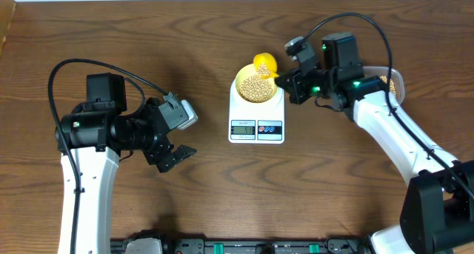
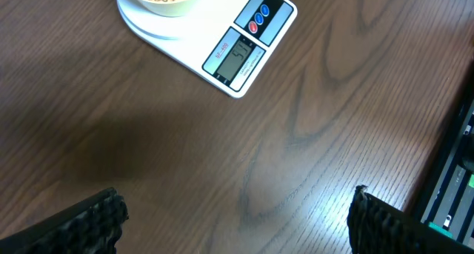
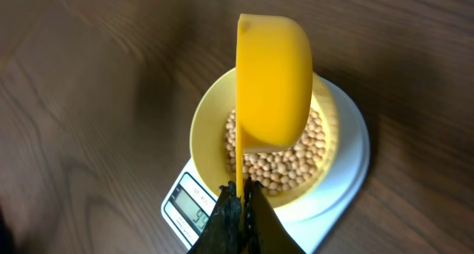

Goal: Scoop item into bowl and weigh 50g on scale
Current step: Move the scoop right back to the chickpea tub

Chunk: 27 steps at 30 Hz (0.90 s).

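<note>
The pale yellow bowl stands on the white scale at the table's middle and holds many tan beans. My right gripper is shut on the thin handle of a bright yellow scoop, tipped on its side over the bowl's far right rim. In the right wrist view the scoop hangs above the beans and the bowl, with the jaws clamped on its handle. My left gripper is open and empty, left of the scale.
A clear tub with beans sits at the right, mostly hidden behind my right arm. The scale's display faces the front edge. Dark equipment lines the table's front edge.
</note>
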Tool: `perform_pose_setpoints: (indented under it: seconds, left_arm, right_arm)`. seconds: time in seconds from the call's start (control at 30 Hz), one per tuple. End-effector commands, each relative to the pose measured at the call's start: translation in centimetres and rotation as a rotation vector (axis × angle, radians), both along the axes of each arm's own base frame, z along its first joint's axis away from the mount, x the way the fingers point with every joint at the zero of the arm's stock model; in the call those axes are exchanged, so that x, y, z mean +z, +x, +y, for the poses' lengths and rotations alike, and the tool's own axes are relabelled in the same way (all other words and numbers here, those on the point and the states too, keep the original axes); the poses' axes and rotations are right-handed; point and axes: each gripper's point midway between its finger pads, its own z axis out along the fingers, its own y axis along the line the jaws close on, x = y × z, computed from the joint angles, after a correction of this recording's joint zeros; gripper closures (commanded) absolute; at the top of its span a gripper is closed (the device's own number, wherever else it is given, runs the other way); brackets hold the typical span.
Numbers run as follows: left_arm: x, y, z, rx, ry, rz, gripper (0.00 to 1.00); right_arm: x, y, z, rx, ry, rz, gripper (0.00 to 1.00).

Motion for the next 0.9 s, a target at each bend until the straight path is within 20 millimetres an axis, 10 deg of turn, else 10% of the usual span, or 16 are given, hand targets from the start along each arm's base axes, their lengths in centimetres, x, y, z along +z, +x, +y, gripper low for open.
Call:
perform_pose_setpoints:
  seconds: [0.0, 0.87]
  left_arm:
    - [-0.3, -0.2, 0.0, -0.014, 0.009, -0.001, 0.02]
    - [-0.3, -0.2, 0.0, -0.015, 0.008, -0.001, 0.02]
  right_arm:
    - [0.2, -0.2, -0.2, -0.008, 0.082, 0.067, 0.99]
    - [3.3, 1.3, -7.6, -0.126, 0.373, 0.213, 0.99]
